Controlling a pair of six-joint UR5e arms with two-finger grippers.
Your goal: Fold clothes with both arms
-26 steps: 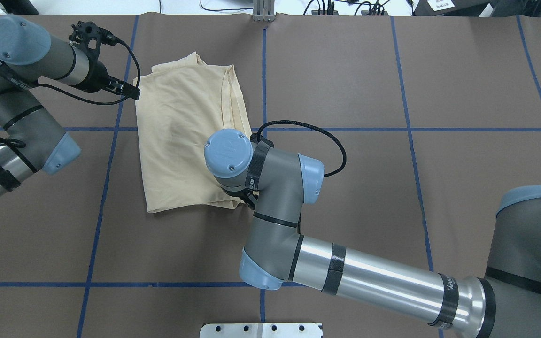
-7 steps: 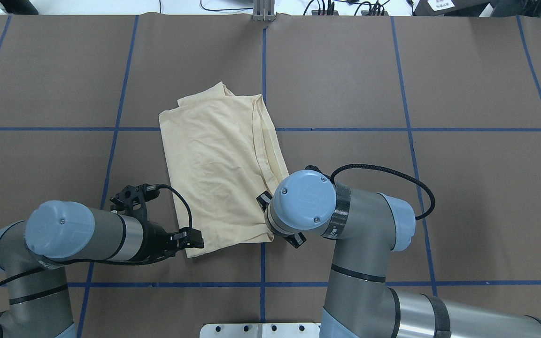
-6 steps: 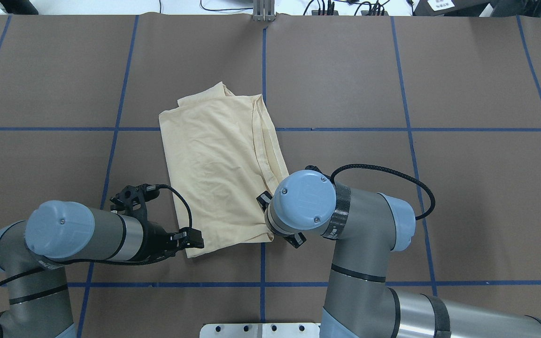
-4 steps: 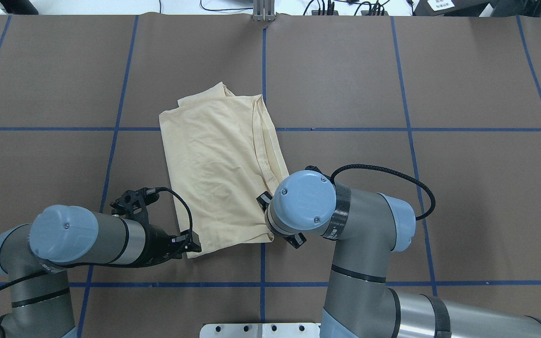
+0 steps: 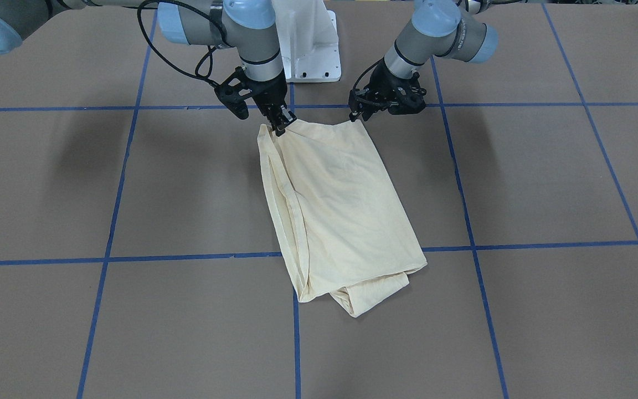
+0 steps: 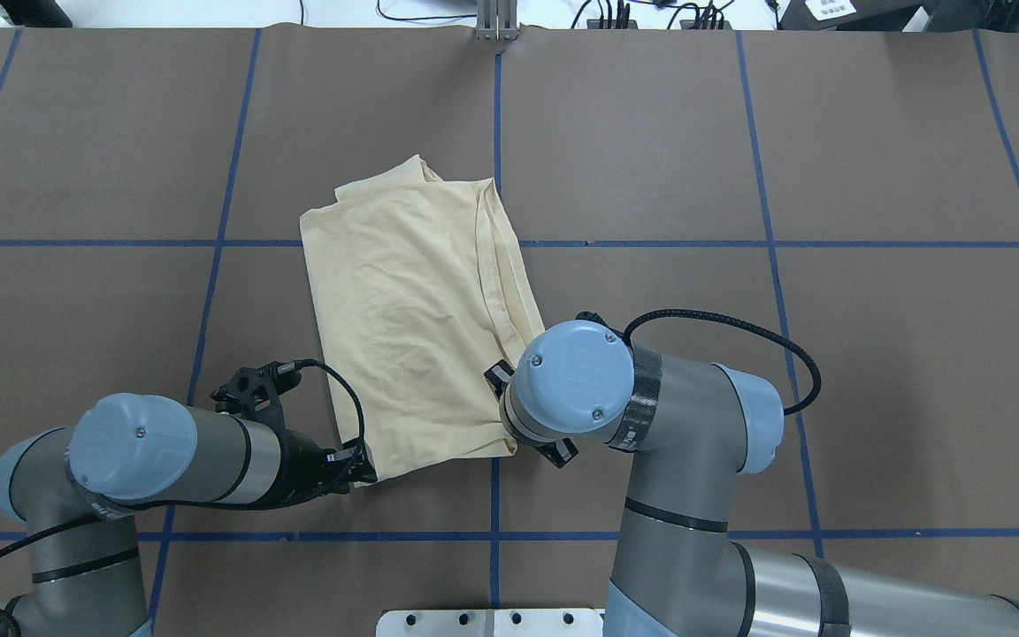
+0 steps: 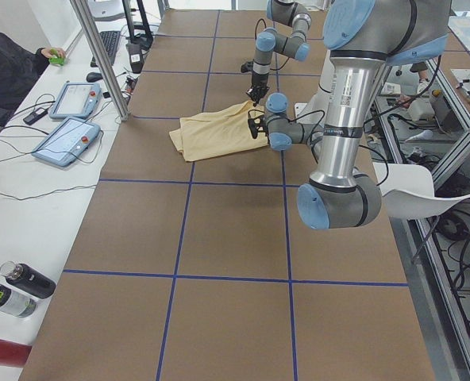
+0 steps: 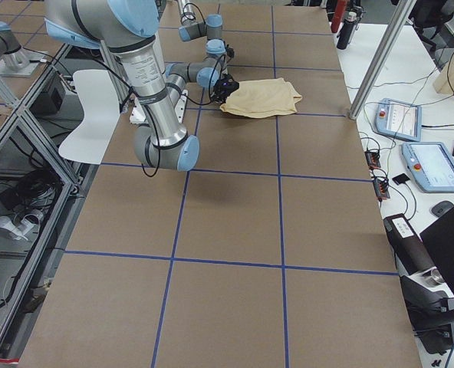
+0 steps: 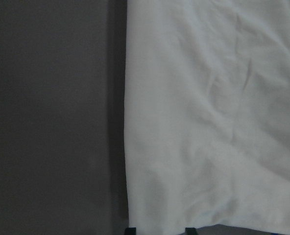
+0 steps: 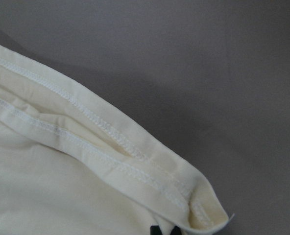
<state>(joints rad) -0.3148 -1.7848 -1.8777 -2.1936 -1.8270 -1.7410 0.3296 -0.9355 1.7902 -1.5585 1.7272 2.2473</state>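
Observation:
The cream-yellow shirt point(image 6: 412, 327) lies folded into a long rectangle on the brown table, print hidden. It also shows in the front view point(image 5: 335, 210). My right gripper point(image 5: 281, 128) is shut on the shirt's near right corner; in the overhead view its wrist hides it. The right wrist view shows the stitched hem point(image 10: 110, 147) pinched between close fingertips. My left gripper point(image 6: 366, 467) is at the near left corner, fingers apart on either side of the cloth edge point(image 9: 159, 215). In the front view the left gripper point(image 5: 355, 115) sits low at that corner.
The white pedestal base point(image 5: 308, 44) stands just behind the shirt's near edge. Blue tape lines point(image 6: 496, 133) cross the brown table cover. Tablets point(image 7: 68, 139), bottles point(image 7: 17, 286) and a seated person point(image 7: 5, 67) are along the operators' side.
The right gripper has dragged the shirt nearer and rightward. The left arm swung from the far left corner to the near left corner, and in the last second edged a little nearer and rightward.

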